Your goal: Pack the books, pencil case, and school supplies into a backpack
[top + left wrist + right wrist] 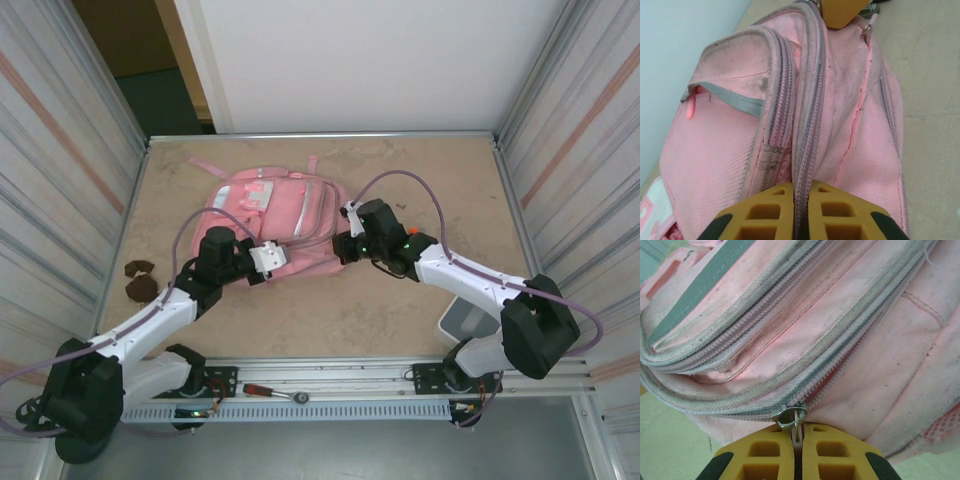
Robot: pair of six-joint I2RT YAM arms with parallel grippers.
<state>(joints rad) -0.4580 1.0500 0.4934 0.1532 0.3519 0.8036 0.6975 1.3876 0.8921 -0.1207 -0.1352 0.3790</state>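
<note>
Zip step: right gripper (798,437) pinches zip pull (797,423), left gripper (801,194) clamps backpack (845,125) seam; next likely needs a steady draw along the track.

"What sits on the counter (400,320) at nine o'clock?"
"Two dark brown lumps (141,289), close together, near its edge."
"And at six o'clock?"
"A red-handled tool (266,391) lies on the metal rail (340,370) along the near side."
"Anything at four o'clock?"
"A pale grey tub (456,318), at the counter's edge. A white panel (350,60) stands at twelve."
</note>
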